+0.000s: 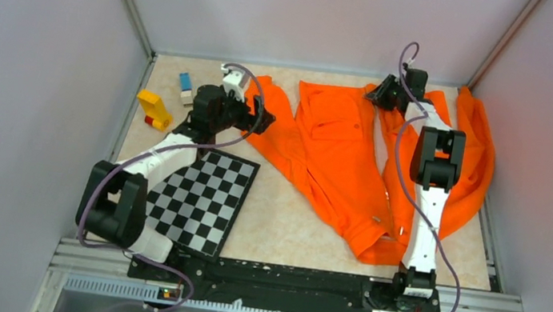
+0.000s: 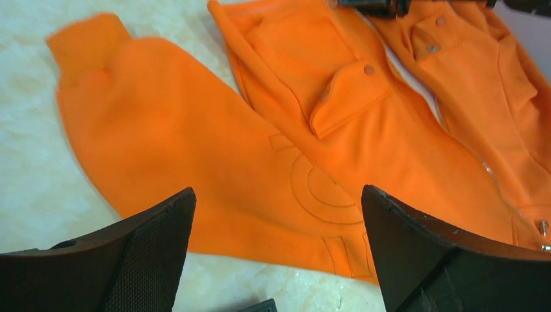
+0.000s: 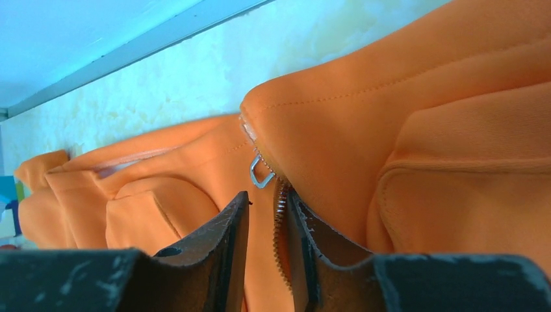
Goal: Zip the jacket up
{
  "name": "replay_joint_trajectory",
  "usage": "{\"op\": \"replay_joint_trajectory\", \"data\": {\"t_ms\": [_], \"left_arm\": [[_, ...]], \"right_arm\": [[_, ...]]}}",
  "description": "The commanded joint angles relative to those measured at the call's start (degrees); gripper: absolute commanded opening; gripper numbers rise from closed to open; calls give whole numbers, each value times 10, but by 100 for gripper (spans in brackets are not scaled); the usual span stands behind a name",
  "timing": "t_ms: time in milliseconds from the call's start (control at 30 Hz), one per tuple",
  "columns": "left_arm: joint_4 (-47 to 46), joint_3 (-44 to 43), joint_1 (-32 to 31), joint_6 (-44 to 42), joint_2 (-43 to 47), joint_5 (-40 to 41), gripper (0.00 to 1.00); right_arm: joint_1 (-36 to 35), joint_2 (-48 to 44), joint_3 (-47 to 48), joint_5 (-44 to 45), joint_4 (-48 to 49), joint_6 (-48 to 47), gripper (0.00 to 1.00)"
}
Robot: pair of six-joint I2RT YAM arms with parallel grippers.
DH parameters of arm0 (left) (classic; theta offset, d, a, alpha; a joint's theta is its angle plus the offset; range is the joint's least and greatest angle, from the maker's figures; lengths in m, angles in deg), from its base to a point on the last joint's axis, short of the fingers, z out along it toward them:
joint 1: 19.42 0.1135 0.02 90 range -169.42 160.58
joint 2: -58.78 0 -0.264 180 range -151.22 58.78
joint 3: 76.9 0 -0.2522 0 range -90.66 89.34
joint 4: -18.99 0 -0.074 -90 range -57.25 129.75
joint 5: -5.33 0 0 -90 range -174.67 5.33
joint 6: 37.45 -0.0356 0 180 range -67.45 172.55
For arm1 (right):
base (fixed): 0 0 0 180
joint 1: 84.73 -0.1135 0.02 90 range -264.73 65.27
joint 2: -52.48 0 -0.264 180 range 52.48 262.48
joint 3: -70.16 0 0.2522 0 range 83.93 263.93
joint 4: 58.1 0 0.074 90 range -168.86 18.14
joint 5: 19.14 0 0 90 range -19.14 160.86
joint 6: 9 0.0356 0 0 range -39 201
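Between ten and eleven o'clock on the desk [image 1: 281, 221], the left gripper [image 2: 279, 253] hangs with jaws spread wide over a sleeve of the jacket [image 1: 338, 156], which sprawls from centre to three o'clock. At one o'clock the right gripper [image 3: 266, 253] has its jaws nearly together, closing on the zipper [image 3: 281, 227] edge.

The mottled beige table [image 1: 281, 221] carries the jacket [image 1: 338, 156], checkerboard [image 1: 202, 203] — and toy blocks [image 1: 154, 108].

Black-and-white checkerboard [image 1: 204, 199] flat on the beige table [image 1: 289, 222], under the left forearm, on the near side of the left gripper. Yellow block [image 1: 154, 108] with a red piece, beside that gripper on its outer side. Blue-and-white block [image 1: 185, 86] a little farther, near the back wall.
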Motion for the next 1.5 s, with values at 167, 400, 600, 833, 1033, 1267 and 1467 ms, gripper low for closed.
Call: {"op": "replay_joint_trajectory", "data": {"t_ms": [167,400,600,833,1033,1267,1467], "left_arm": [[-1,-49,-20,24,-33,-84,99],[-32,-63,-20,93,-52,-138,99],[-97,-120,-19,206,-129,-149,98],[-270,-248,-5,309,-303,-257,93],[-388,-371,-1,335,-448,-338,91],[-392,-556,1,308,-601,-375,89],[-425,-625,0,330,-676,-374,92]], "right_arm": [[17,14,-17,-80,118,35,10],[17,20,17,-198,152,47,0],[8,1,-6,-328,220,40,0],[-14,-13,-44,-431,252,13,0],[-20,-53,-144,-474,422,136,0],[-28,-58,-162,-475,473,192,0],[-30,-62,-163,-480,486,215,0]]}}
